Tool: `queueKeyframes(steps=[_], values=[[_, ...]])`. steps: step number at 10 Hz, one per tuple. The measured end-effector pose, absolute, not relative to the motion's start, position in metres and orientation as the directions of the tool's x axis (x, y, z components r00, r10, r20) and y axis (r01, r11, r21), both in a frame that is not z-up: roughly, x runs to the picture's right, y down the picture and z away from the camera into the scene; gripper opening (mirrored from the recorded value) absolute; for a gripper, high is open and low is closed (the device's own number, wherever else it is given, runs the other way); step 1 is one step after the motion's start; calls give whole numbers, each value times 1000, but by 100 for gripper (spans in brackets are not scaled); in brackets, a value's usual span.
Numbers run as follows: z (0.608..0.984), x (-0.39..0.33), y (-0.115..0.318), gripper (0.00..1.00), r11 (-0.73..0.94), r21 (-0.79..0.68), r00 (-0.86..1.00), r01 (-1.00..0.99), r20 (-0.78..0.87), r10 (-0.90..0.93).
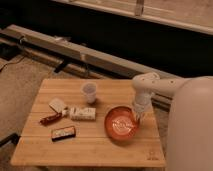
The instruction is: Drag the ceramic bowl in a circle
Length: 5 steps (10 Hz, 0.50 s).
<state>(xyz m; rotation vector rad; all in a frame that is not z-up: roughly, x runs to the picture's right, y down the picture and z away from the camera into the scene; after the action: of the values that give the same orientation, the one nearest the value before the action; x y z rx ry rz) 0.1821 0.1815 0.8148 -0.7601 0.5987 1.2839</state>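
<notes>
I see the gripper (pixel 136 118) down at the right rim of the ceramic bowl (pixel 119 125), which sits on the right part of the wooden table (pixel 95 150). It grips the rim. The plastic cup (pixel 89 92) stands apart, farther back and left.

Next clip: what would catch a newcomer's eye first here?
The orange-red ceramic bowl on the right part of the wooden table, with the gripper at its right rim. Next, the white arm reaching in from the right, and the small translucent cup toward the table's back.
</notes>
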Motion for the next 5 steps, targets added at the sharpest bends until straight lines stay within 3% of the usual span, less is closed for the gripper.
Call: queueKeyframes(steps=[5], values=[[837, 139, 163, 0, 154, -248, 290, -956, -731, 618]])
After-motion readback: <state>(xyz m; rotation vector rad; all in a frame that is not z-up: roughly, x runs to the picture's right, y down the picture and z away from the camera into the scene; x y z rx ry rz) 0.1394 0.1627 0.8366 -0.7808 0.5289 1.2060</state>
